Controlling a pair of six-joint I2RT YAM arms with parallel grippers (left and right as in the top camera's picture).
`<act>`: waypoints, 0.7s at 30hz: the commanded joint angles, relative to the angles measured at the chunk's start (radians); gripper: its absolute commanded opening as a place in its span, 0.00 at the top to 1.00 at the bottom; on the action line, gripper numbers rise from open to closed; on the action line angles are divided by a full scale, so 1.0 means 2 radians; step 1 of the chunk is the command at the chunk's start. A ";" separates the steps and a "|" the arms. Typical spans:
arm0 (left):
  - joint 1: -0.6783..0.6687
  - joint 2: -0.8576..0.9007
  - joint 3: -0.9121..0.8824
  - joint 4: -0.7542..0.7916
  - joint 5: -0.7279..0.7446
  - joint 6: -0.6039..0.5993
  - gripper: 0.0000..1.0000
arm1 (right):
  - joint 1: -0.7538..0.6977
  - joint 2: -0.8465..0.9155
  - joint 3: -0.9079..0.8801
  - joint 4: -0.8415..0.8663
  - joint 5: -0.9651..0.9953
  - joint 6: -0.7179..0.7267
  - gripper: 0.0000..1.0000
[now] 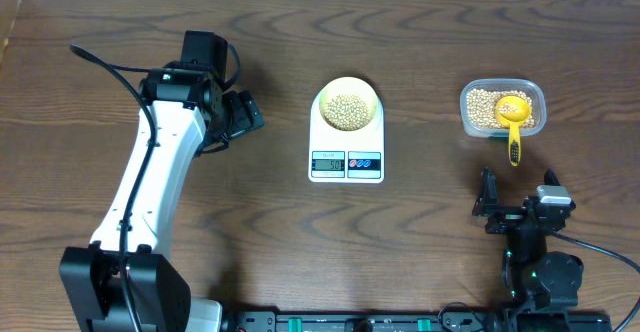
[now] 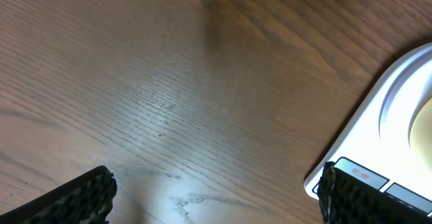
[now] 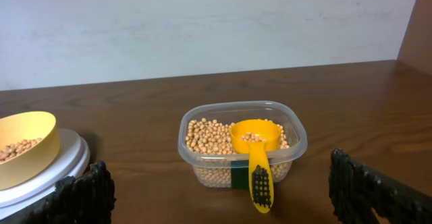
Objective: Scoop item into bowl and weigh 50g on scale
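Yellow scoop (image 1: pixel 513 122) lies in the clear tub (image 1: pixel 468 112) of beans (image 1: pixel 485 107), handle pointing near toward the wide-open, empty right gripper (image 1: pixel 515 197). The part-filled bowl (image 1: pixel 325 100) sits on the scale (image 1: pixel 346 167), further left.

Soft, even light falls from above. The table (image 2: pixel 175 190) has a pale shiny patch in the left wrist view, which looks a bit blurry. Shadows are small and faint.
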 commanded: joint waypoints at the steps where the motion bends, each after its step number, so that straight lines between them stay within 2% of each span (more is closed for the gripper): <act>1: 0.002 0.001 0.004 -0.001 -0.006 -0.005 0.02 | 0.004 -0.004 -0.002 -0.012 -0.002 -0.010 0.01; 7: 0.002 0.001 0.004 -0.001 -0.006 -0.005 0.02 | 0.003 -0.004 -0.002 -0.014 -0.008 -0.075 0.01; 21: 0.002 0.001 0.004 -0.001 -0.006 -0.005 0.02 | 0.003 -0.004 -0.002 -0.013 -0.008 -0.057 0.01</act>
